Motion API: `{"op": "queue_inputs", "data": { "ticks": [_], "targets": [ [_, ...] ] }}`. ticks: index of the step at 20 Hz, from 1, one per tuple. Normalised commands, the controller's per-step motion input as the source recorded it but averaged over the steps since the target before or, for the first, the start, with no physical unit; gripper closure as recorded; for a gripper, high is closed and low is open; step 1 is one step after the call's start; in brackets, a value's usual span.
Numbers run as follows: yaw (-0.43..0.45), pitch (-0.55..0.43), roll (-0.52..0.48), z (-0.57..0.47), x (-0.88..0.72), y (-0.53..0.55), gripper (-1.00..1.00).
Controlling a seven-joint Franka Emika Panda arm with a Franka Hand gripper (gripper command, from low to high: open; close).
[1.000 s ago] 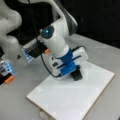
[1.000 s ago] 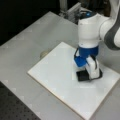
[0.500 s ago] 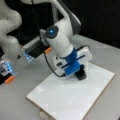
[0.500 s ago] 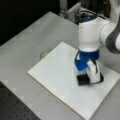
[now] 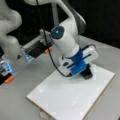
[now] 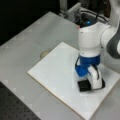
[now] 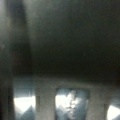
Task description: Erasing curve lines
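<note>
A white rectangular board [image 5: 72, 100] [image 6: 55, 72] lies flat on the grey table in both front views. My gripper [image 5: 86, 73] [image 6: 91, 83], white with blue parts, points down onto the board's far right part. It is shut on a black block eraser [image 5: 88, 75] [image 6: 84, 85], which rests on the board's surface. No curve lines show on the board in either front view; the spot under the eraser is hidden. The wrist view is dark, with only bright blurred patches along its bottom.
A small round pale object [image 6: 45, 53] [image 5: 43, 115] sits against the board's edge. A metal fixture [image 5: 33, 50] with orange parts [image 5: 10, 79] stands at a front view's left, beside my own arm's white base [image 5: 10, 37]. A black cable [image 5: 51, 57] hangs by my wrist.
The gripper and eraser have slid a short way across the board, rightward in one front view and toward the bottom in the other. The board has not moved.
</note>
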Motion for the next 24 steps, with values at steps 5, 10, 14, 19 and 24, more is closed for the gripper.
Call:
{"op": "queue_inputs", "data": {
  "ticks": [5, 10, 14, 19, 24],
  "targets": [
    [-0.401, -0.137, -0.004, -0.57, -0.02, 0.42, 1.00],
    [-0.293, 0.031, -0.126, -0.14, -0.33, 0.21, 1.00],
    [-0.069, 0.177, -0.237, 0.36, -0.57, -0.08, 1.00],
    [0.081, 0.220, -0.263, 0.63, -0.20, -0.20, 1.00],
    [0.168, 0.322, -0.159, 0.59, 0.28, -0.20, 1.00]
  ]
}}
